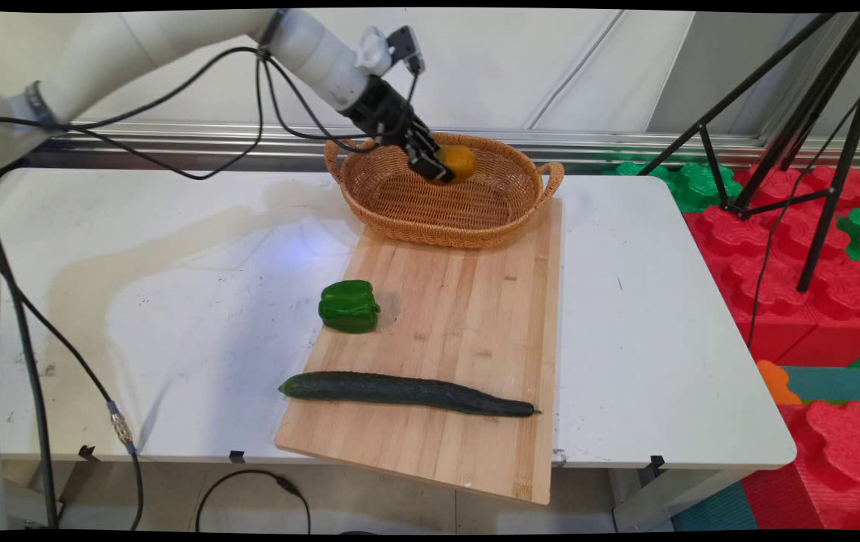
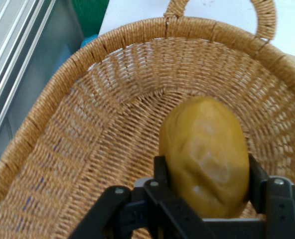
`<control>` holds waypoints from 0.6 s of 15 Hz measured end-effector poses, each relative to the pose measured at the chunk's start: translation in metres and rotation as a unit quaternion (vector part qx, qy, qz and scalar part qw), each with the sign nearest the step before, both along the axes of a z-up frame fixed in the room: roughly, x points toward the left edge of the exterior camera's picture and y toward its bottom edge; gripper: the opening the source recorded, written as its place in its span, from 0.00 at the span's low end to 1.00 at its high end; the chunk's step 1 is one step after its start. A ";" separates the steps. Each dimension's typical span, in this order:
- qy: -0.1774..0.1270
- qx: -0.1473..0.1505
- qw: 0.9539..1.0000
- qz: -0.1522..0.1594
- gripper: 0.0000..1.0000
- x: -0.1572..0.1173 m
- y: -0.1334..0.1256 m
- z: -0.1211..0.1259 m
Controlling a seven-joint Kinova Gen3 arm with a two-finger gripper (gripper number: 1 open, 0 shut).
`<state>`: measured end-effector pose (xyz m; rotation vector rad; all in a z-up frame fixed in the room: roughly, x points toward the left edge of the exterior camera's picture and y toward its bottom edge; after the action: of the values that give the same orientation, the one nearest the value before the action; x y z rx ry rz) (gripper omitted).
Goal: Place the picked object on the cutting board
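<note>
From above the tabletop's near side, the pincer (image 1: 441,167) hangs over the wicker basket (image 1: 400,197), clamped on a yellowish-brown potato (image 1: 458,162) that sits in the air above the basket's floor, close to its far wall. The basket stands directly below the pincer, on the far end of a wooden cutting board (image 1: 468,316). Nearer to me than the pincer and a little to its left, a green bell pepper (image 1: 349,306) rests on the board's left edge. Further toward me still, well apart from the pincer, a long dark cucumber (image 1: 407,393) lies across the board. The board itself lies on the white tabletop (image 1: 174,301), with its near end sticking out past the edge.

Looking along the hand, the pincer (image 2: 207,191) has its two black fingers (image 2: 161,172) pressed against either side of the potato (image 2: 206,157), which fills the gap between them. Just beyond it, the woven floor and curved wall of the basket (image 2: 97,124) spread out, with one handle loop at the far rim.
</note>
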<state>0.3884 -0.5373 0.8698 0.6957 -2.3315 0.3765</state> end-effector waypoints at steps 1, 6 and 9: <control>0.003 0.001 1.000 0.000 0.00 0.004 0.007 0.005; 0.022 0.015 1.000 -0.011 0.00 0.021 0.046 0.032; 0.030 0.030 0.999 -0.031 0.00 0.027 0.076 0.043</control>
<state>0.4150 -0.4612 0.9130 0.6526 -2.3100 0.2568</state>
